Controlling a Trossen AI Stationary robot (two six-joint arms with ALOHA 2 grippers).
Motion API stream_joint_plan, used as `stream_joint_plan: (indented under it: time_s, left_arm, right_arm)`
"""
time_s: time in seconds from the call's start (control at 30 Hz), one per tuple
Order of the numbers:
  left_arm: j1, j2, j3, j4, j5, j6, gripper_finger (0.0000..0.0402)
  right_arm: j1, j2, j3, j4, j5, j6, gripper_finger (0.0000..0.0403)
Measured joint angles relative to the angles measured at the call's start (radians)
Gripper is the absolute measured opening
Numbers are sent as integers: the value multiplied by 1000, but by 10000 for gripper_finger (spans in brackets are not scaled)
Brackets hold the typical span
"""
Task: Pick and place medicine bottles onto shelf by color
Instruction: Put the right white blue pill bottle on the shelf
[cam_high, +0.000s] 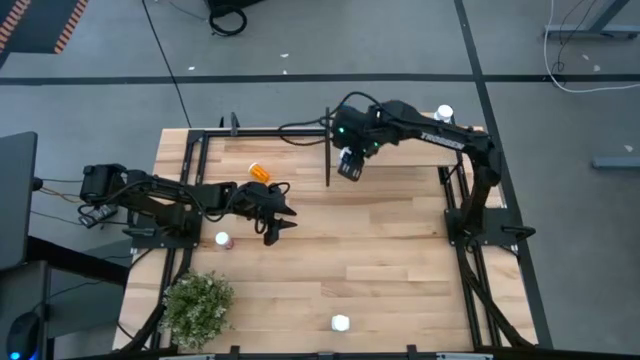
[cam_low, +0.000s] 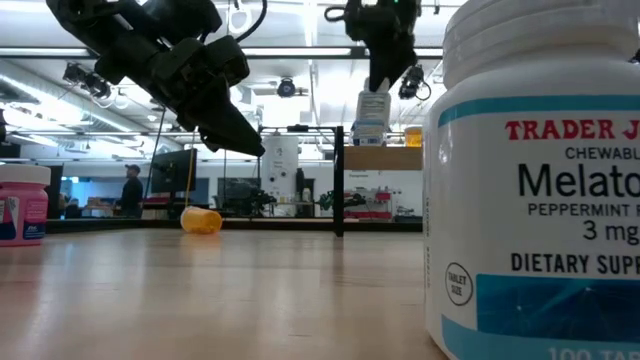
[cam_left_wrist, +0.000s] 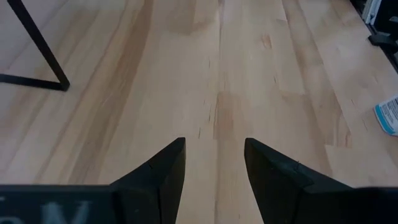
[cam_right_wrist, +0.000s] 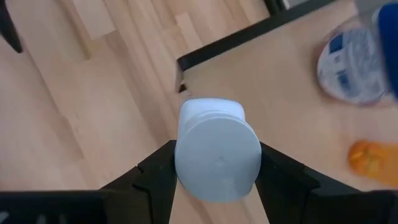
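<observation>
Right gripper (cam_right_wrist: 216, 168) clamped on a white bottle (cam_right_wrist: 216, 149), raised beside the shelf (cam_high: 400, 165) at the far side for placing by color. Left gripper (cam_left_wrist: 214, 163) spread, empty, hovering mid-left over bare table (cam_high: 380, 260).

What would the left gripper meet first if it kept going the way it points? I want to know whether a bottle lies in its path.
Only bare tabletop, as far as the left wrist view shows. The open left gripper points at plain wood; a blue-labelled bottle lies off to one side, outside that line. Depth is unclear.
</observation>
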Motion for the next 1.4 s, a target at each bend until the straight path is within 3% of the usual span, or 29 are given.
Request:
stream_joint_plan:
  time_s: [0.13,0.33,0.7,1.4]
  left_arm:
    - [0,0,0,13,-22,5,172]
    - [9,0,1,20,-24,17,172]
    - [10,0,1,19,-24,16,172]
    - [-3,0,1,25,-24,-54,172]
  right_arm:
    - [-60,5,16,-2,-16,-94,196]
    - [-122,5,16,-4,-130,-219,196]
    - [-123,5,16,9,-133,-431,196]
    - [-160,30,14,30,-139,-533,196]
